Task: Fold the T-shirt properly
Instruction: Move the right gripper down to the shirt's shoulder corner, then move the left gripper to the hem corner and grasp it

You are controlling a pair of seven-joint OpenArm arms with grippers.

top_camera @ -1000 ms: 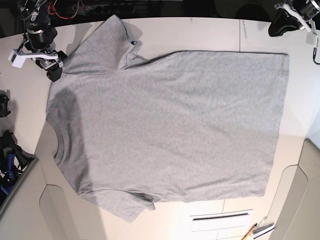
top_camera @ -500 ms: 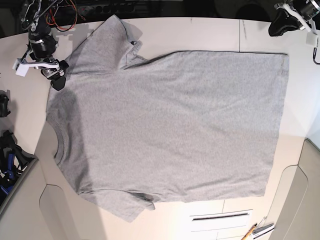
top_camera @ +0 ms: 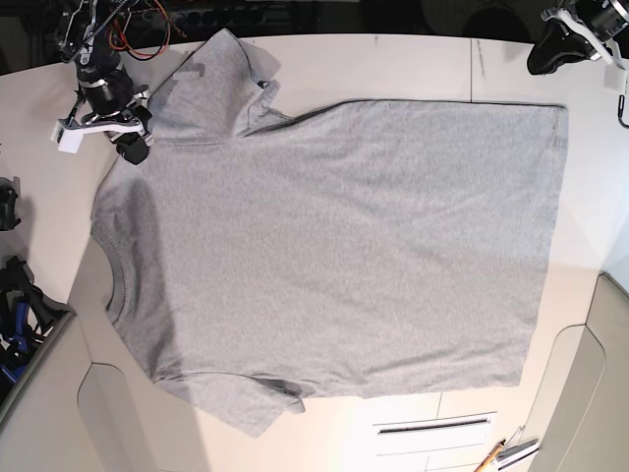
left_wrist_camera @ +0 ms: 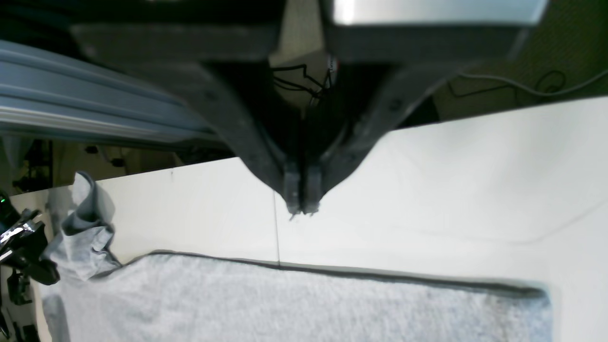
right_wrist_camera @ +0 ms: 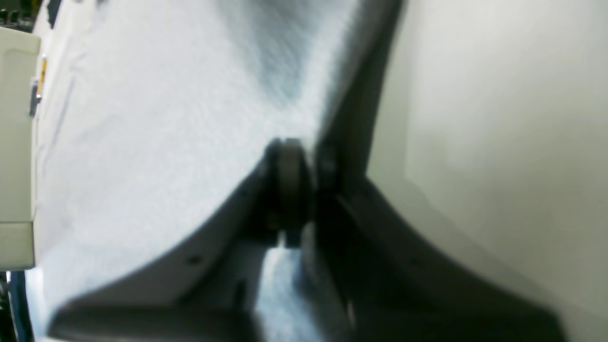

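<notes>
The heather-grey T-shirt (top_camera: 334, 246) lies spread flat on the white table, plain side up, with the neck at the left and the hem at the right. My right gripper (top_camera: 131, 149) is at the shirt's upper-left shoulder, just below the far sleeve. In the right wrist view its fingertips (right_wrist_camera: 297, 156) are pinched together where the shirt's (right_wrist_camera: 142, 118) edge runs into them. My left gripper (top_camera: 550, 54) hangs over bare table at the far right corner, off the shirt. The left wrist view shows it (left_wrist_camera: 302, 209) shut and empty above the shirt's (left_wrist_camera: 304, 304) side edge.
A pen and small tools (top_camera: 506, 452) lie at the near right edge, beside a white strip (top_camera: 432, 425). Black and blue gear (top_camera: 20, 315) sits at the left edge. Cables (top_camera: 128, 25) hang at the back left. The far sleeve (left_wrist_camera: 85, 228) stands rumpled.
My right gripper has moved rightward and slightly back, from beside the shoulder onto it. The shoulder corner has not moved with it. The left arm has not moved.
</notes>
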